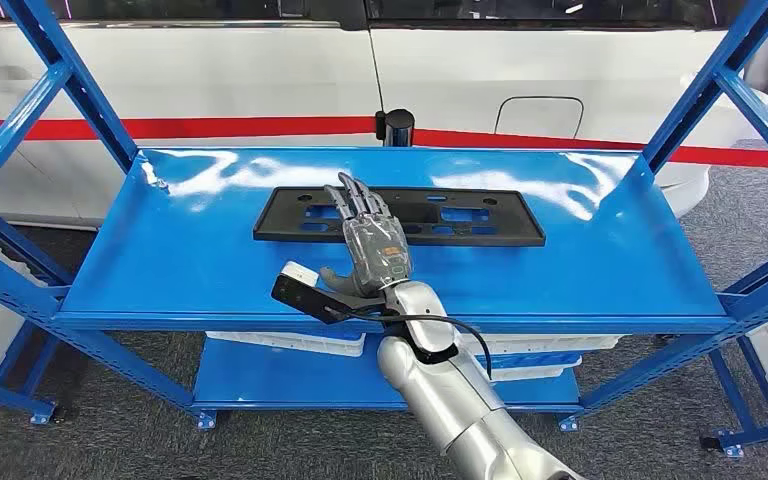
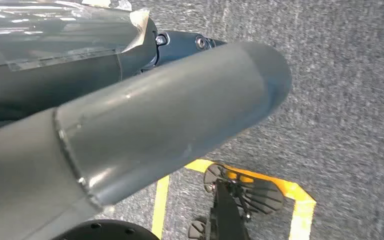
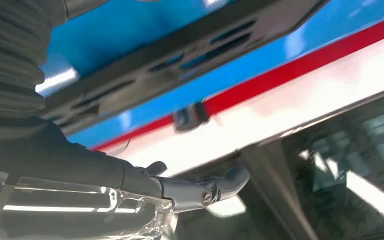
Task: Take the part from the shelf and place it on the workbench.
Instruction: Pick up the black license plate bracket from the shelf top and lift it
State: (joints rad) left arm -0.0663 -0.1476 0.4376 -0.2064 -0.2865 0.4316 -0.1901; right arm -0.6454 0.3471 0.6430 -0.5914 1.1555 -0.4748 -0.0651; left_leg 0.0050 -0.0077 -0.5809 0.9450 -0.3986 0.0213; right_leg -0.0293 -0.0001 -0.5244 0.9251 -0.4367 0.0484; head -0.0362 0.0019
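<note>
Part (image 1: pixel 397 215): one black slotted plate, flat mid-shelf (image 1: pixel 600 260), long side toward the robot, so a straight forward reach meets it. Right hand (image 1: pixel 370 235), the one hand reaching, hovers at the part's near edge, fingers stretched out flat and slightly apart over it, holding nothing; likely lining up a grasp. Left hand (image 2: pixel 130 125) hangs over the floor; its state I cannot tell. Beyond the part, one white vehicle (image 1: pixel 260 70).
</note>
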